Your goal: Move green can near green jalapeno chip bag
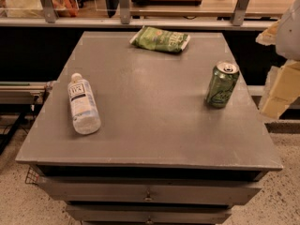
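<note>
Aluminium green can [222, 84]: upright, right side of tabletop [154, 111], well apart from green jalapeno chip bag [160, 39] at far edge. Likely light, thin-walled, smooth, dents if squeezed; grip mid-body from side. Claw [277, 93]: right frame edge, off tabletop, touching nothing; fully open.

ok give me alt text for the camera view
A green can stands upright near the right edge of a grey tabletop, apart from a green jalapeno chip bag lying at the far edge. A clear plastic water bottle lies on its side at the left; the gripper hangs off the table's right side.
</note>
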You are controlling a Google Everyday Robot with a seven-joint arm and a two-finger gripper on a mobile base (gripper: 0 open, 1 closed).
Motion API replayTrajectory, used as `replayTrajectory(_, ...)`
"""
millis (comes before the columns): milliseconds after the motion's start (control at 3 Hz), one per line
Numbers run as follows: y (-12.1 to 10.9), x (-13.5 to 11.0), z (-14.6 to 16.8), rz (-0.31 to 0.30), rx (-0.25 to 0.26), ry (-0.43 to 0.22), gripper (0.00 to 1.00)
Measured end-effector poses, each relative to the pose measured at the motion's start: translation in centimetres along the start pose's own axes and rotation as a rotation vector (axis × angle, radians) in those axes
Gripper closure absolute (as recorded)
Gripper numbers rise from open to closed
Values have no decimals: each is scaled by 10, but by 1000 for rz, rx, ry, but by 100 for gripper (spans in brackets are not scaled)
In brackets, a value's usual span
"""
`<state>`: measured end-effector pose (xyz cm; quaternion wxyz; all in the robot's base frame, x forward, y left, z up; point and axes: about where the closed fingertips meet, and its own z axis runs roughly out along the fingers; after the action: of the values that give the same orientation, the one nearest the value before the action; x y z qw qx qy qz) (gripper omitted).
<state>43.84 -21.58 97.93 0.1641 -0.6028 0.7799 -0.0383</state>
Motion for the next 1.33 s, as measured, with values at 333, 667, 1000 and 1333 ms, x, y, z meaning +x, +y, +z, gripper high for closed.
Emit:
replayTrajectory(333, 0, 0, 0, 1, 1, -1, 0)
replayTrajectory(667, -21, 9, -1, 66, 34, -62, 0)
replayTrajectory(1000, -50, 25, 7, 177, 64, -193, 0)
replayTrajectory(1333, -60, 23, 34, 272, 28, -337, 0)
